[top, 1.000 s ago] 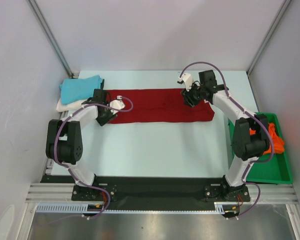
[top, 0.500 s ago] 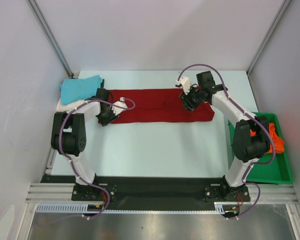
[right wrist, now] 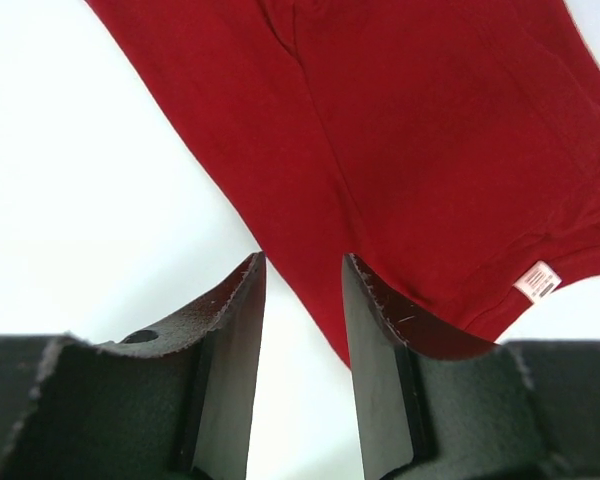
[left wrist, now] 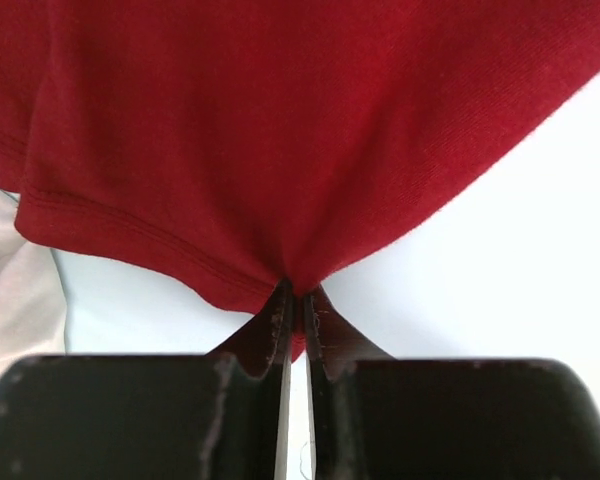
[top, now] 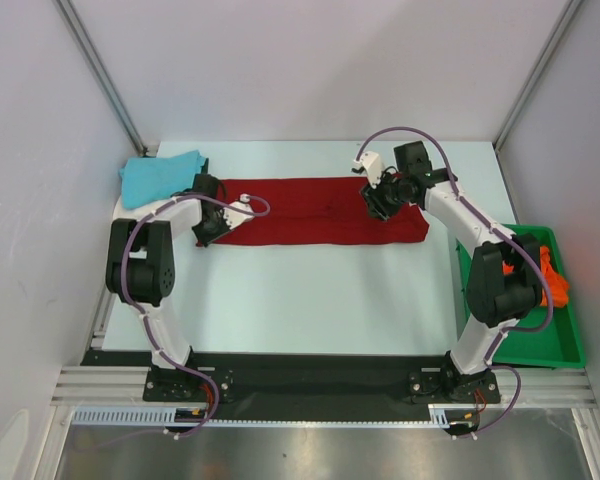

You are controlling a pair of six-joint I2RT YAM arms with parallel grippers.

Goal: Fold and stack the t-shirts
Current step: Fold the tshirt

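**Table** (top: 310,290): pale surface, walled on the left, far and right sides, with both arms mounted at its near edge.

**Dark red t-shirt** (top: 310,210): lies flat as a long band running left to right across the far half of the table. Both grippers are at it, one near each end.

**Green tray** (top: 540,345): sits at the near right edge of the table, partly hidden by the right arm. The orange t-shirt (top: 552,275) lies crumpled in its far part.

**Turquoise t-shirt** (top: 158,176): in the far left corner, just beside the left end of the red band. It rests on the cream t-shirt (top: 126,208), of which only an edge shows.

**Left gripper** (top: 210,220): at the near left corner of the red shirt. In the wrist view its fingers (left wrist: 342,340) are pressed together, pinching the hemmed edge of the red cloth (left wrist: 280,120), which gathers to a point between the tips. Cream cloth shows at the left edge of that view.

**Right gripper** (top: 380,200): over the right part of the red band. Its fingers (right wrist: 230,340) stand spread and hold nothing. They straddle the shirt's edge (right wrist: 430,150), one over cloth and the other over bare table. They are not touching the cloth.

**Label** (right wrist: 536,281): small white tag at the shirt's hem, right of the right gripper's fingers.
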